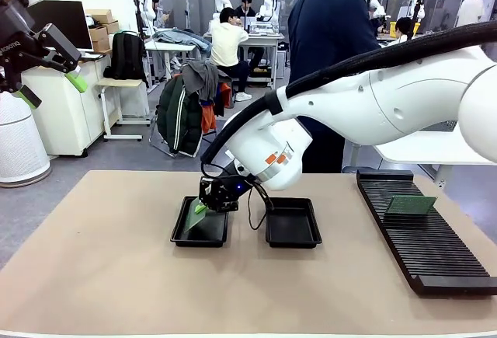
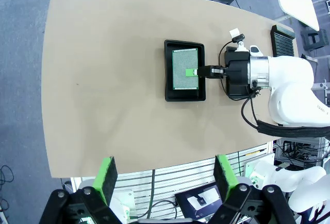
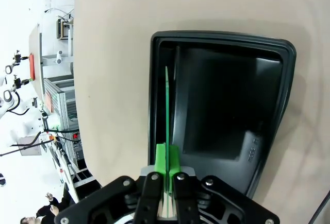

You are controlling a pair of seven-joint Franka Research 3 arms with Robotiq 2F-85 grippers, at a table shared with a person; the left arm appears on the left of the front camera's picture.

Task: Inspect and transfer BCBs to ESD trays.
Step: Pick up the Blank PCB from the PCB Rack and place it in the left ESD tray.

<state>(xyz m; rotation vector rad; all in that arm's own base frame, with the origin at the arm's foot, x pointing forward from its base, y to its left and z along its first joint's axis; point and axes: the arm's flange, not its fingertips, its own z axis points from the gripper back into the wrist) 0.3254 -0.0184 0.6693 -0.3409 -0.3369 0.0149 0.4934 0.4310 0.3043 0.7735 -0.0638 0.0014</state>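
My right gripper (image 1: 211, 200) is shut on the edge of a green BCB (image 1: 194, 216). It holds the board tilted over the left ESD tray (image 1: 198, 242). Seen from above, the BCB (image 2: 185, 69) lies within that tray's outline (image 2: 168, 87), with the right gripper (image 2: 198, 71) at its right edge. In the right wrist view the BCB (image 3: 167, 105) stands edge-on between the shut fingers (image 3: 167, 159), over the black tray (image 3: 221, 37). A second ESD tray (image 1: 293, 223) sits empty to the right. My left gripper (image 1: 50, 89) hangs open high at the far left; its green pads (image 2: 106, 180) are wide apart.
A long black slotted rack (image 1: 423, 237) lies along the table's right side with a green board (image 1: 410, 204) standing in it. A person in a dark jacket (image 1: 326, 35) stands at the far edge. Bare table spreads left of and in front of the trays.
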